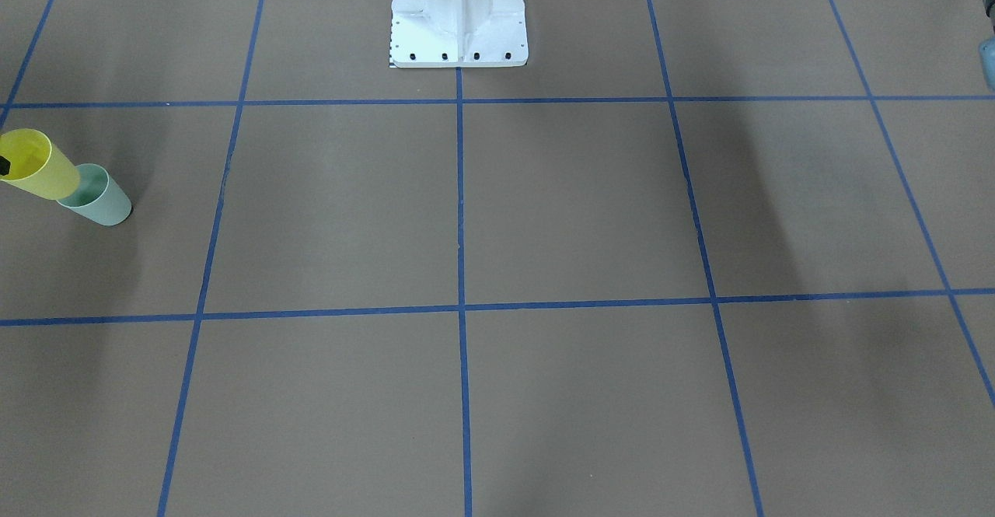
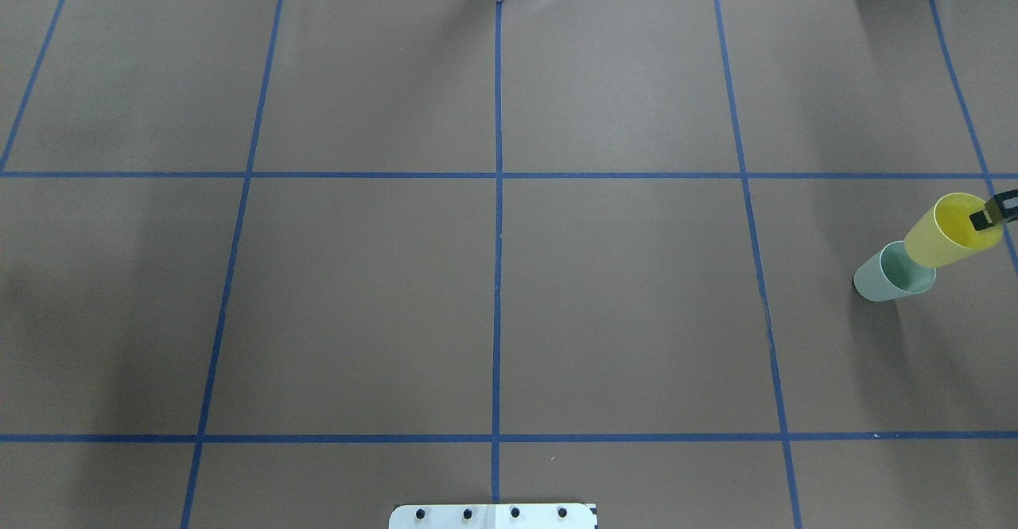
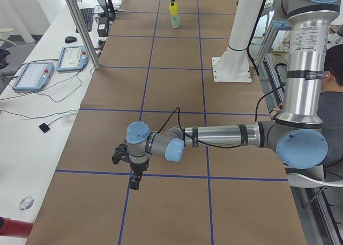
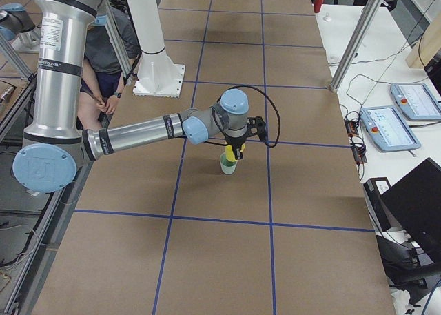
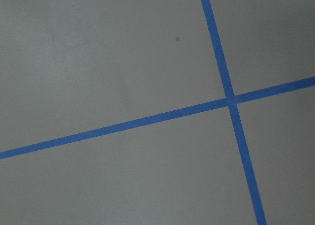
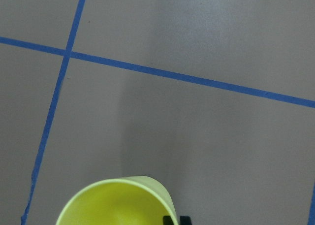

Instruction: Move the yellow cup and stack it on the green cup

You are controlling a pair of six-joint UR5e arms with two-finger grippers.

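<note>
Stacking step, we reckon: right gripper (image 2: pixel 988 217) pinches rim of small lemon-yellow tapered plastic cup (image 2: pixel 946 235), held just over mouth of pale mint-green plastic cup (image 2: pixel 884 278) nr right end of table (image 2: pixel 509 314); next we centre, lower & release; left gripper (image 3: pixel 134 182): can't tell.

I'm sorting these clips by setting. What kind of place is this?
Most likely a robotics lab workcell. The table is marked with a blue tape grid. A left arm and a right arm reach over it. Teach pendants and cables lie on the side bench.
</note>
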